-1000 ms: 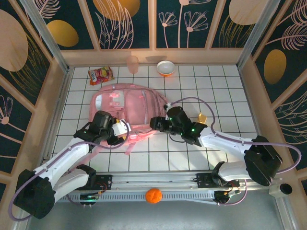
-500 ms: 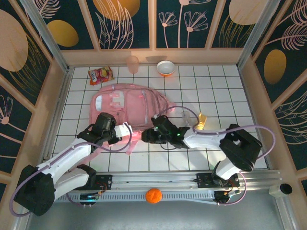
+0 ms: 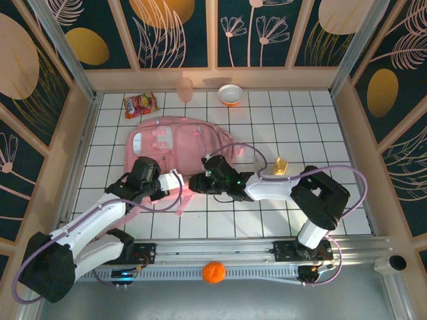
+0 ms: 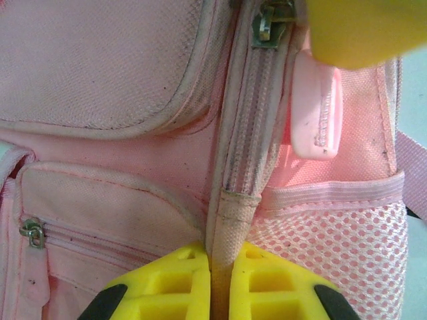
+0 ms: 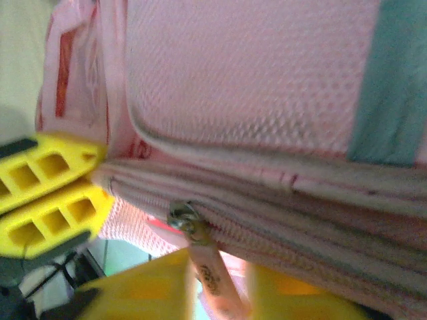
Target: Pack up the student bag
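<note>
Contact with the bag point(image 3: 167, 140) is made at its near edge in the top view, where the left gripper point(image 3: 177, 181) and right gripper point(image 3: 195, 185) are set just beside each other. The bag is laid flat on the table point(image 3: 300, 120), left of centre, pockets upward. Its long axis appears to run left to right, slightly aslant; which end is the top cannot be told.

In the left wrist view, the left gripper point(image 4: 223, 290) is shut, and the zip end point(image 4: 233, 210) is pinched between its fingers point(image 4: 167, 283). The zip point(image 4: 250, 120) is seen running straight away from it, with a mesh pocket point(image 4: 333, 233) on the right and the pull point(image 4: 313, 107) beyond.

In the right wrist view, the right gripper point(image 5: 220, 297) is closed to a narrow gap, and the pull point(image 5: 212, 277) is between its fingers, not yet clasped. The left gripper point(image 5: 47, 193) is seen at the bag's point(image 5: 253, 80) edge.
</note>
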You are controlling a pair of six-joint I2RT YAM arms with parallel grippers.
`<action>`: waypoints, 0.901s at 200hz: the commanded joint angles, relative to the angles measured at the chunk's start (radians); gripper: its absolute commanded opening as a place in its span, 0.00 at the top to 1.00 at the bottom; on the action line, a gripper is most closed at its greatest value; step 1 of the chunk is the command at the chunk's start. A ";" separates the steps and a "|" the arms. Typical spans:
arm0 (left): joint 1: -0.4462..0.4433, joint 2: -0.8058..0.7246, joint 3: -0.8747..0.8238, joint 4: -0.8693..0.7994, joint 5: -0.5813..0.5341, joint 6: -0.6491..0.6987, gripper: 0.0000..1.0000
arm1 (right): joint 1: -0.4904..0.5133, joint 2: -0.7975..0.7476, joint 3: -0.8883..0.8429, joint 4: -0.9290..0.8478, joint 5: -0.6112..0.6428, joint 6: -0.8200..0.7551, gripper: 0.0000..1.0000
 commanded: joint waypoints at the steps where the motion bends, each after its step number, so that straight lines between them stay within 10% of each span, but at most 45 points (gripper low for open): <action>1: -0.005 -0.019 0.039 0.000 0.033 -0.013 0.93 | -0.014 0.006 0.044 -0.070 0.071 -0.004 0.98; 139: -0.004 -0.018 0.052 -0.044 -0.071 0.000 0.98 | -0.281 -0.255 -0.137 -0.313 0.128 -0.147 1.00; 180: -0.005 0.011 0.048 0.009 -0.228 -0.024 0.97 | -0.193 -0.285 -0.178 -0.268 0.098 -0.105 1.00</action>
